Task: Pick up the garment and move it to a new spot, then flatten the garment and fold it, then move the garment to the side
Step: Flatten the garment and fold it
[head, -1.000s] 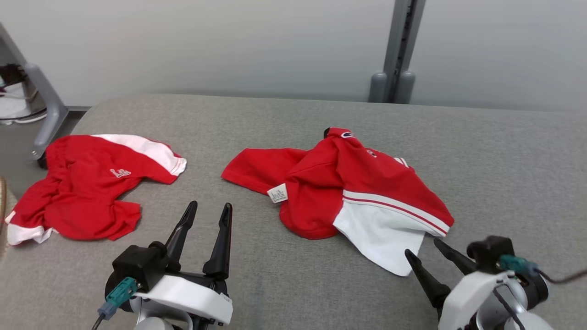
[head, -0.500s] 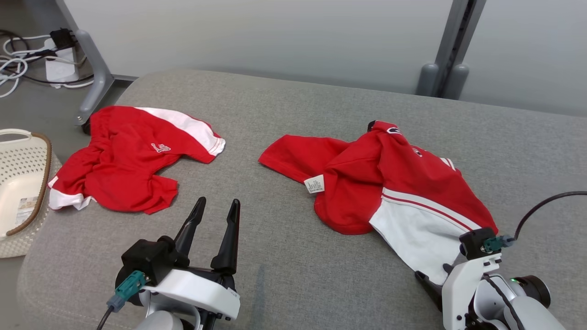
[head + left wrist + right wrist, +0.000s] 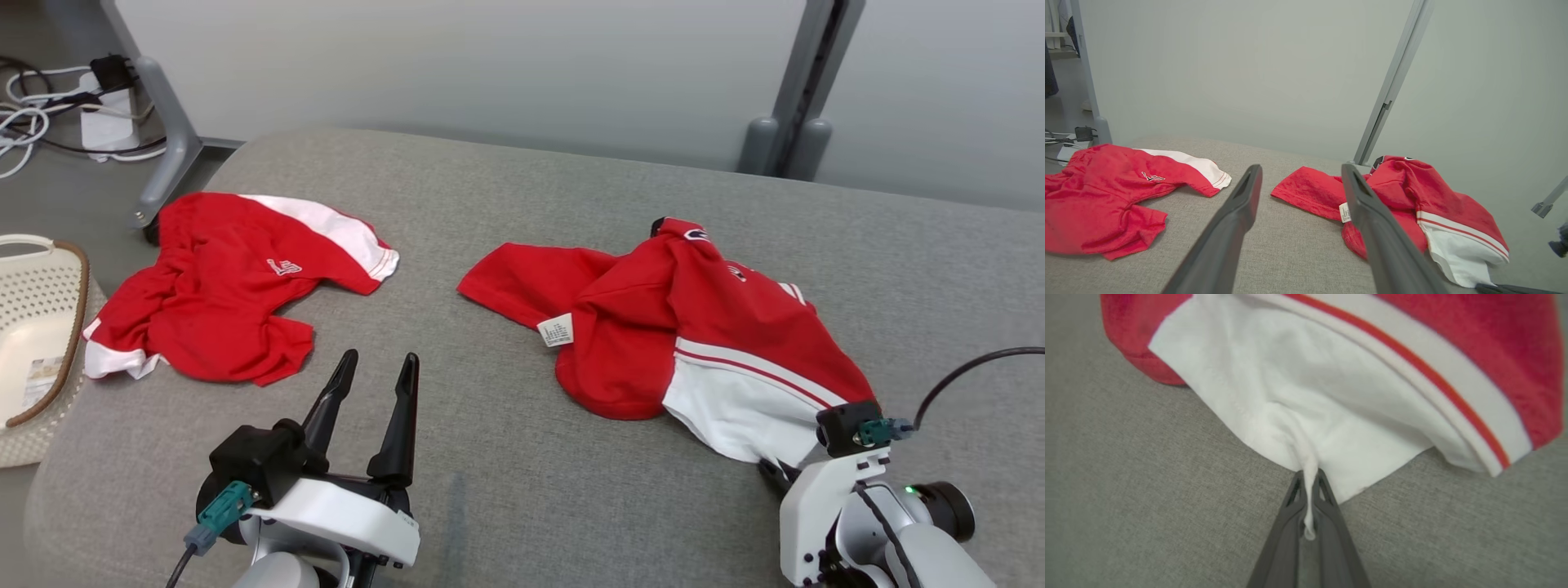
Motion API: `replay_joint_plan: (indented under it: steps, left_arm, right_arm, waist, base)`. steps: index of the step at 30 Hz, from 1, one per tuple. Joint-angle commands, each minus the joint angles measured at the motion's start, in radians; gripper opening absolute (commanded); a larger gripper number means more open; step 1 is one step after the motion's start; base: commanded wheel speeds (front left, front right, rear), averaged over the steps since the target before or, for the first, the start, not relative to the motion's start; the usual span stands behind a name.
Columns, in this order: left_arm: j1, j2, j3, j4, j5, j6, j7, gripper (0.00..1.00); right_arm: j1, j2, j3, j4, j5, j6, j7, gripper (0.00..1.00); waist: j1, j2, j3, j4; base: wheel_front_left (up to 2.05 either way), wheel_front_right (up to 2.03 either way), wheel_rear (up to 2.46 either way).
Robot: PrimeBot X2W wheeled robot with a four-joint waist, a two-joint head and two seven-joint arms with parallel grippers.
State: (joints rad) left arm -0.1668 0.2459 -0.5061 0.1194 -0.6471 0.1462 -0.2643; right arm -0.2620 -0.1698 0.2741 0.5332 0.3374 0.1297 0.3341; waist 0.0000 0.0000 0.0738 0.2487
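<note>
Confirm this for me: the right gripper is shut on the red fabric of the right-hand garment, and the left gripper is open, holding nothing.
Not quite. The right wrist view shows the right gripper shut on the white panel of the right-hand garment, not the red fabric. The left gripper is open, holding nothing.

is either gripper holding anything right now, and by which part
The right gripper is shut on the right-hand red-and-white fabric garment, pinching a fold at the edge of its white panel. The left gripper is open, holding nothing.
</note>
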Motion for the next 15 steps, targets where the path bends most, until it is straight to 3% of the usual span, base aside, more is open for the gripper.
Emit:
replay_joint_plan:
  steps: [1,8,15]
  left_arm:
    - [0.006,0.007,0.001,0.002,0.007,-0.003,0.0,1.0]
    - [0.022,0.021,0.007,-0.006,0.003,0.006,0.004,1.0]
    - [0.028,0.037,0.011,-0.007,0.0,0.012,0.013,1.0]
  right_arm:
    - [-0.001,-0.006,0.002,-0.009,0.006,0.002,-0.014,0.0]
    - [0.056,-0.074,0.03,-0.182,0.058,0.001,-0.07,0.0]
    - [0.154,-0.196,-0.018,-0.441,0.203,0.001,0.005,0.0]
  waist:
    - [0.0,0.0,-0.007,-0.013]
    - [0.0,0.0,-0.031,-0.113]
    - [0.0,0.0,-0.027,-0.214]
  base:
    - [0.0,0.0,0.0]
    - [0.0,0.0,0.0]
    - [0.0,0.0,0.0]
